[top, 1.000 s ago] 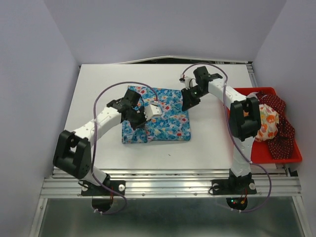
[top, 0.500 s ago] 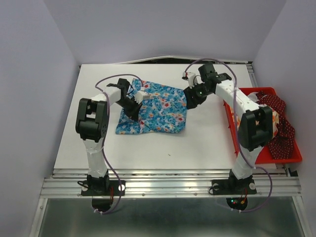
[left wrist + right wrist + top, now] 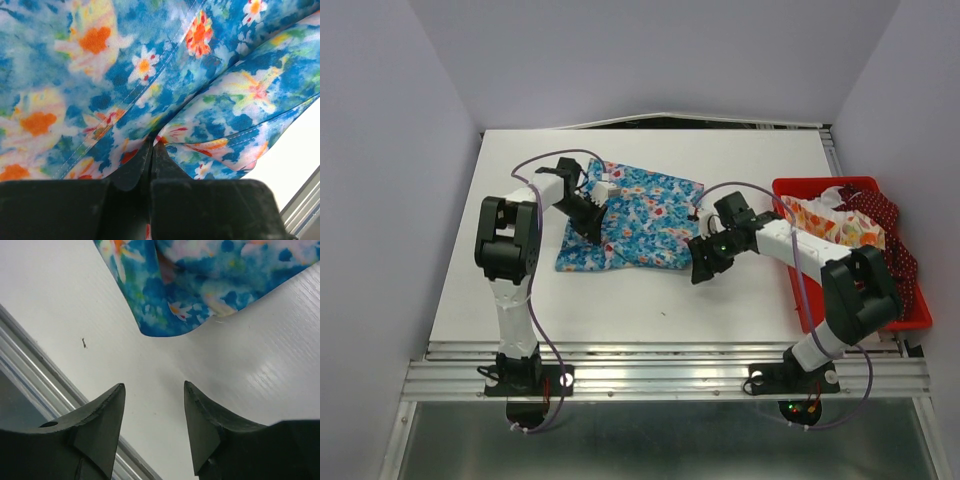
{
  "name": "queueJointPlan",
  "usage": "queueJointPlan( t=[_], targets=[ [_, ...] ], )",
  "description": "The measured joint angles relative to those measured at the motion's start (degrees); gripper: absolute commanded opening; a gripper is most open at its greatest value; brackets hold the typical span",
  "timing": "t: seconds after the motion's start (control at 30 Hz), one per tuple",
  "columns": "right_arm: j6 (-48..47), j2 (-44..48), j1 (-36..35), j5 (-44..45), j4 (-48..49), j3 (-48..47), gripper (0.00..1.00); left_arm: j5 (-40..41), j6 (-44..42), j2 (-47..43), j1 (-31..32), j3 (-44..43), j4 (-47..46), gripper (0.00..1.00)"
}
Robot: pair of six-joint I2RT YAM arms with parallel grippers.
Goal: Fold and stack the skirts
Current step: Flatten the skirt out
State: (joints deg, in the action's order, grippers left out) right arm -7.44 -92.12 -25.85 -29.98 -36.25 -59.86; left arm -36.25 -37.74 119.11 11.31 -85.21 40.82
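Observation:
The blue flowered skirt (image 3: 645,215) lies spread on the white table (image 3: 620,310), slightly rumpled. My left gripper (image 3: 592,230) is shut on a fold of it near its left side; in the left wrist view the cloth (image 3: 150,75) fills the frame and is pinched between the closed jaws. My right gripper (image 3: 702,268) is open and empty, low over the table just off the skirt's near right corner (image 3: 165,322). The cream-white skirt with orange flowers (image 3: 835,225) and the dark red dotted skirt (image 3: 890,250) lie bunched in the red tray (image 3: 860,318).
The red tray stands at the table's right edge. A metal rail (image 3: 660,380) runs along the near edge, also seen in the right wrist view (image 3: 30,365). Purple cables loop over both arms.
My right gripper left the skirt's far right corner and swung toward me to its near right corner. The left gripper keeps its hold; the skirt has shifted a little away and to the left.

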Motion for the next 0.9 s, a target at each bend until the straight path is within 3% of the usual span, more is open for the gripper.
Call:
queueJointPlan(
  t=[0.17, 0.43, 0.63, 0.77, 0.9],
  targets=[
    [8.28, 3.45, 0.28, 0.35, 13.53, 9.09, 0.61, -0.22, 0.52, 0.02, -0.17, 0.11, -0.22, 0.13],
    [17.97, -2.38, 0.26, -1.46, 33.75, 9.4, 0.62, -0.83, 0.9, 0.02, -0.17, 0.48, -0.81, 0.17],
    [21.29, -5.9, 0.26, -5.01, 38.32, 8.2, 0.39, -0.81, 1.05, 0.02, -0.17, 0.5, -0.87, 0.17],
    [22.75, -5.73, 0.26, -7.39, 34.47, 4.52, 0.22, -0.81, 1.16, 0.02, -0.22, 0.5, -0.9, 0.17],
    [24.9, -4.11, 1.14, -9.77, 28.52, -0.55, 0.14, -1.01, 1.49, -0.04, -0.44, 0.76, -1.22, 0.17]
  ],
)
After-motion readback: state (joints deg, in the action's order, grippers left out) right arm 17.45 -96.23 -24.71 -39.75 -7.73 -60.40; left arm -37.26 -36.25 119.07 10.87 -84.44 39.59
